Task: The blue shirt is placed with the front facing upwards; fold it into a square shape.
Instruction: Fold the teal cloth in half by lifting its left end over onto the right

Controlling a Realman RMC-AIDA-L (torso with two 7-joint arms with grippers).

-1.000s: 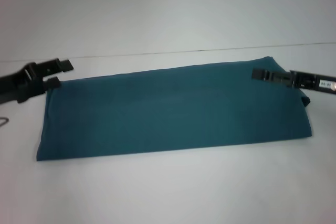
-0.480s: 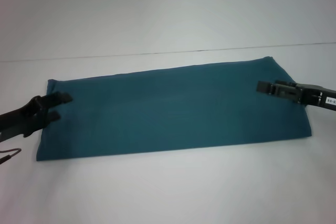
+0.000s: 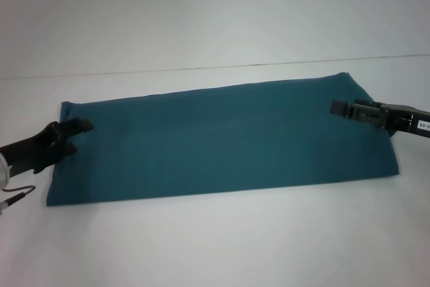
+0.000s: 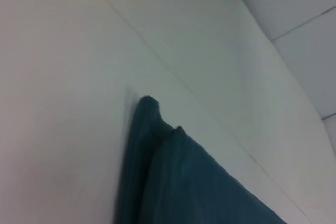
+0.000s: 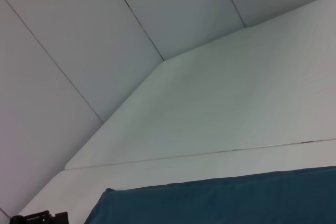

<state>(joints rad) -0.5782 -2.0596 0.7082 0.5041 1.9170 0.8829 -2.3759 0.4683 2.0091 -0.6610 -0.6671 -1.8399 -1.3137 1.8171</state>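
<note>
I have the dark teal-blue cotton shirt lying flat on the white table as a long, narrow band, already folded lengthwise, with no lettering showing on the upper face. Its long axis runs across my view from left to right, climbing slightly toward the far right corner.

My left gripper sits over the shirt's left short end, just inside the edge and nearer the far corner than the near one. Its two black fingers look spread a little, one above the other, with nothing between them that I can make out. The left wrist view only gives me a layered corner of the cloth against the table, not the fingers.

My right gripper comes in over the right short end, tips pointing inward along the band. I cannot tell from here how far apart the fingers are, but they pinch no fabric.

What matters to me next is that each arm owns one end of the long axis, and the shirt's middle lies between them. I judge the square comes from carrying one short end across onto the other, so the pinch has to catch every layer at that end.
</note>
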